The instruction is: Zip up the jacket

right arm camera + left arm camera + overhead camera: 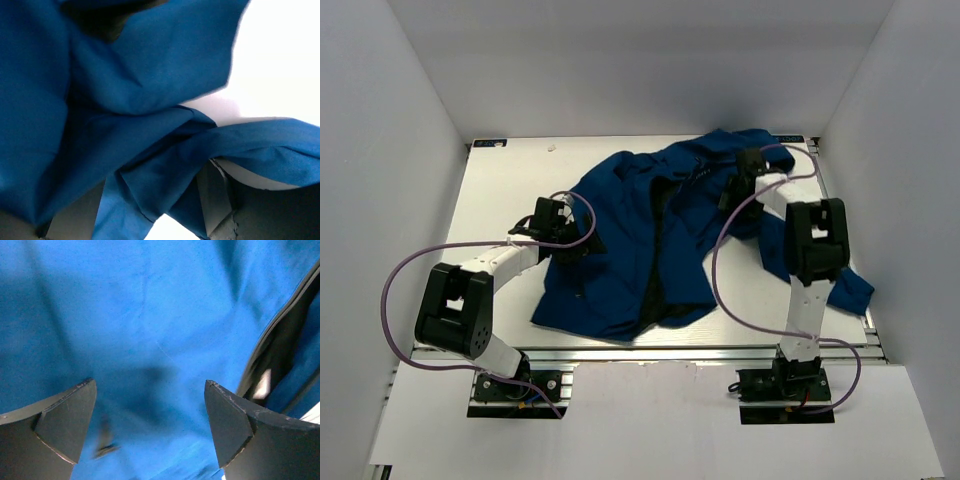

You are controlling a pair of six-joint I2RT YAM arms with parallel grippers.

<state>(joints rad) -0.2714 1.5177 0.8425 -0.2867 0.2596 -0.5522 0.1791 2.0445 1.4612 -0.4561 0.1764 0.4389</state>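
Two purple cables point(388, 285) loop off the arms. The jacket point(630, 230) lies crumpled on the counter point(505, 190), directly beneath the released left end effector point(150, 427). Its folds bunch between the fingers of the right end effector point(152, 200), so I cannot tell its grip.

My white table point(500, 190) fills the middle of the overhead view, boxed in by plain white walls point(380, 150) at left, back and right. A ribbed silver metal rail point(650, 355) runs along its near edge, and a white board point(650, 420) lies in front of that. A tiny white speck point(552, 147) sits near the far edge, left of centre.
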